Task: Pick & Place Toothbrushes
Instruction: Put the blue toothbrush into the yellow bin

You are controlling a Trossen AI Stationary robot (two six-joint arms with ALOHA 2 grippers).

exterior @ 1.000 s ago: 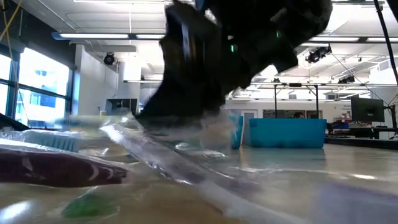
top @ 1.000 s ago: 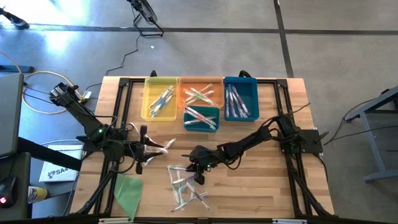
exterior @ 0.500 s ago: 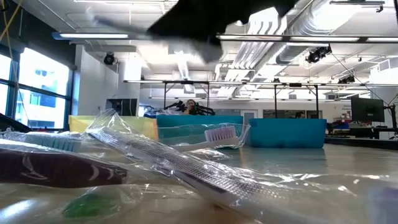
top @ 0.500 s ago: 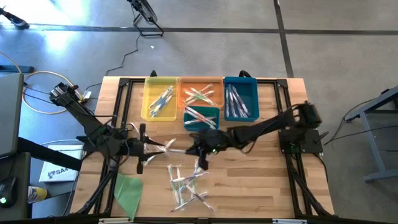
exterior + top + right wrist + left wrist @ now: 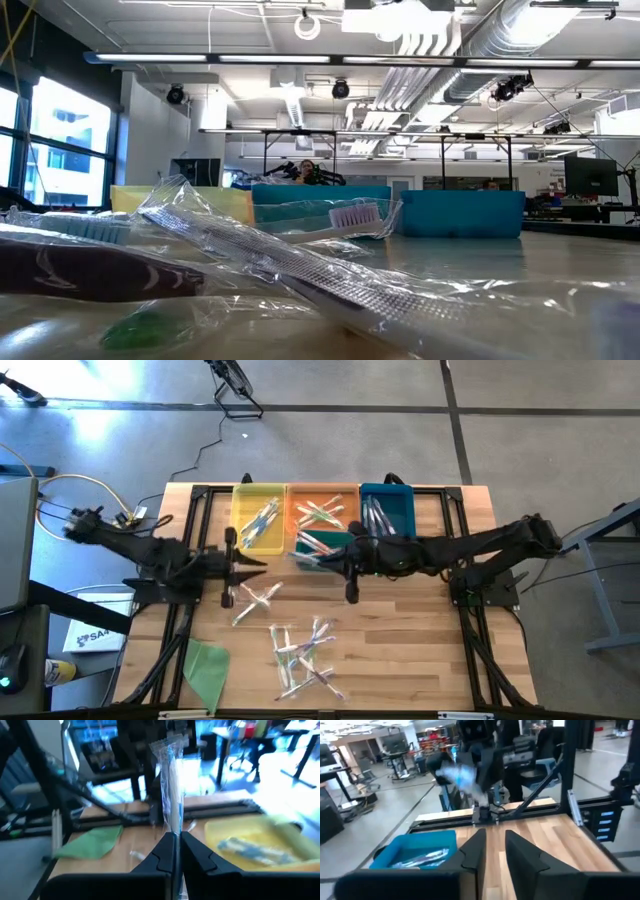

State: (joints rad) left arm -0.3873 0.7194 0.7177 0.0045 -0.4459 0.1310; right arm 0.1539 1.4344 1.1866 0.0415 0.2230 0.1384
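High view, left to right: green sheet [image 5: 208, 666] lying near the tabletop's front-left corner. Left gripper [image 5: 240, 565] hovering just in front of the yellow bin [image 5: 259, 517], fingers narrow with a small gap, nothing between them in its wrist view; two wrapped toothbrushes [image 5: 255, 598] lying on the tabletop just beneath it. Loose toothbrushes [image 5: 304, 656] piling near the front edge at centre. Right gripper [image 5: 350, 564] reaching over by the small teal bin [image 5: 324, 548], clamping a clear-wrapped toothbrush [image 5: 171, 780]. Yellow bin, orange bin [image 5: 322, 511], small teal and blue bin [image 5: 387, 517] along the back edge already holding brushes. Judging roughly halfway: about a dozen remaining unsorted.
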